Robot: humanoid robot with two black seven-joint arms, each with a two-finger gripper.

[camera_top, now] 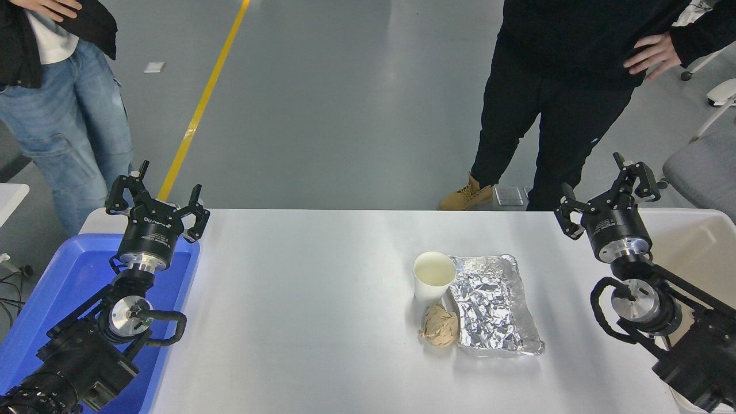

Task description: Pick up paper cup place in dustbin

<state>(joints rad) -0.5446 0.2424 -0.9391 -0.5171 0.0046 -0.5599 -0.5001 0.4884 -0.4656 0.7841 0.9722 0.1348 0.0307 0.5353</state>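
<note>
At the frame's right edge, the beige dustbin is cut off, seemingly smooth plastic; tapered paper cup stands right of centre; right gripper spread, empty.

My left arm reaches in from the lower left, its left gripper pointing away from me with fingers spread wide and empty. My right arm comes in from the lower right, its right gripper likewise pointing forward, fingers apart, gripping nothing
</note>
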